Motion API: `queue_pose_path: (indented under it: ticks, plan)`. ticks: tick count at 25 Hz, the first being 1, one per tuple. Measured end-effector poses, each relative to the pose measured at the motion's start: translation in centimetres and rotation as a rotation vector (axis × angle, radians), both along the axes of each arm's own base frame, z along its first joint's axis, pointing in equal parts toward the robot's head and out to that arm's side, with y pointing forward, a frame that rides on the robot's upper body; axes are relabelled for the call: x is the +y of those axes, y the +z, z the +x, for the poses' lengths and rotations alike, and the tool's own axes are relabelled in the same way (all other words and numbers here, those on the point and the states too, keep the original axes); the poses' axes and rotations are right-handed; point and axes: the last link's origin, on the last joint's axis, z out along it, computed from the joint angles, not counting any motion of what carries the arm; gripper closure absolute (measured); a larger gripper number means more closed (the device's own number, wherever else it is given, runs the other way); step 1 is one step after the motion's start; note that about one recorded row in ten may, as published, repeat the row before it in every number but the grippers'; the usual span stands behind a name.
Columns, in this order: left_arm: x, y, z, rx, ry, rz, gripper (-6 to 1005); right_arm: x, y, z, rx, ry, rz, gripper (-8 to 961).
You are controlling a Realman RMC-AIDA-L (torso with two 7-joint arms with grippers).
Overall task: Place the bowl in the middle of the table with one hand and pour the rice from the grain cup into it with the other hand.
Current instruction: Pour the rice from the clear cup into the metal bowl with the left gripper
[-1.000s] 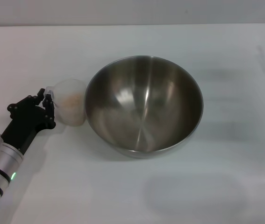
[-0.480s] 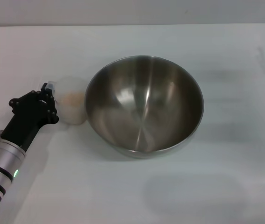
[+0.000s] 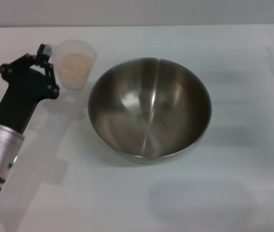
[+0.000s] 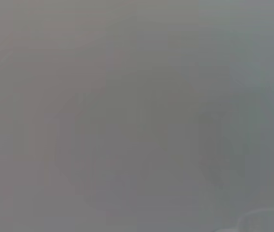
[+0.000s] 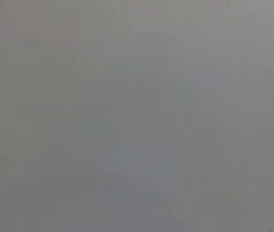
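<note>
The large stainless-steel bowl [image 3: 149, 108] stands empty near the middle of the white table [image 3: 214, 203]. My left gripper [image 3: 46, 60] is shut on the small handle of the translucent grain cup [image 3: 75, 64] and holds it upright in the air, to the left of the bowl's rim. Pale rice [image 3: 76, 63] lies inside the cup. The cup's shadow falls on the table below it. My right gripper is out of view. Both wrist views show only a blank grey blur.
The table's far edge [image 3: 137, 26] runs along the top of the head view. Nothing else stands on the tabletop around the bowl.
My left gripper has lifted the grain cup off the table, up and away from me, with the rice still in it. The bowl has not moved.
</note>
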Motion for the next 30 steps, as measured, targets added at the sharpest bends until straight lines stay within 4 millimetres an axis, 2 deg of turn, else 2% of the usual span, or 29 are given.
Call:
queue_pose_path:
  ticks: [1,6,9,12,14,16,22,30]
  plan:
    - [0.6,0.2,1.3,0.097,-0.074,0.063,966,0.1,0.0,-0.1,0.000,0.002,0.000,161]
    - [1.7,-0.5,4.1,0.325,-0.210,0.163,960,0.2,0.1,-0.3,-0.019,0.003,0.014,161]
    - [1.7,-0.6,4.4,0.350,-0.225,0.175,956,0.2,0.1,-0.3,-0.030,0.002,0.019,161]
    - [1.3,-1.9,6.8,0.590,-0.362,0.293,952,0.3,0.3,-0.3,-0.033,-0.003,0.030,161]
    - [1.3,-1.9,6.8,0.590,-0.362,0.293,950,0.3,0.3,-0.2,-0.032,-0.005,0.032,161]
    - [0.8,-2.5,7.7,0.760,-0.456,0.383,947,0.3,0.4,-0.2,-0.030,-0.007,0.035,161]
    - [0.3,-3.2,8.6,1.016,-0.559,0.548,940,0.3,0.4,-0.2,-0.032,-0.008,0.036,161]
    - [-0.2,-3.7,8.9,1.246,-0.635,0.710,930,0.2,0.5,-0.2,-0.033,-0.003,0.043,161]
